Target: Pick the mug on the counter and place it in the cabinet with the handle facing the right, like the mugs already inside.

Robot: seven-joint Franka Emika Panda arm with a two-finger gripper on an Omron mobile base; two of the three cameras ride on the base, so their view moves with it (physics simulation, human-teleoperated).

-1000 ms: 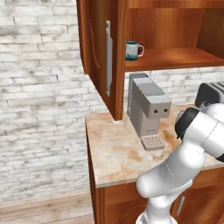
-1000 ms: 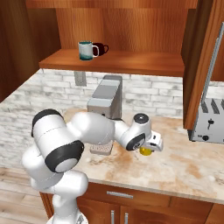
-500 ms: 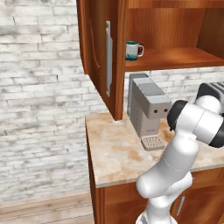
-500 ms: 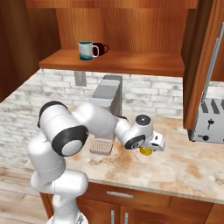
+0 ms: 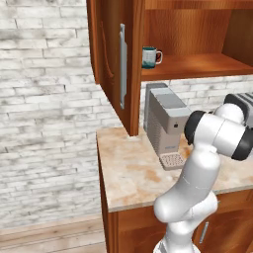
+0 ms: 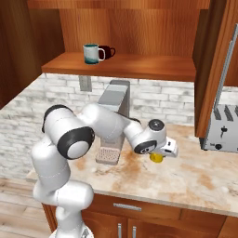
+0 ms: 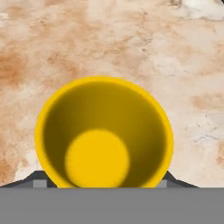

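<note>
The yellow mug [image 7: 103, 135] stands upright on the marbled counter [image 7: 131, 35], and I look straight down into it. My gripper [image 7: 103, 181] is lowered over it, one dark fingertip [image 7: 37, 180] on each side of the rim, jaws closed on it. From the right base view the mug [image 6: 157, 158] peeks out beneath the white hand, with the gripper [image 6: 160, 153] astride it. Its handle is hidden. The cabinet [image 6: 125, 65] hangs above with its shelf bare on the right.
A teal-and-white mug [image 6: 93, 53] sits on the cabinet shelf, also seen as the teal mug [image 5: 149, 57]. The open cabinet door [image 5: 112, 59] hangs left. A grey coffee machine [image 6: 114, 118] stands behind my arm. A toaster [image 6: 223, 128] sits at the right.
My arm's elbow has swung up toward the coffee machine, while the hand stays low over the yellow mug. The mug has moved a little with the hand.
</note>
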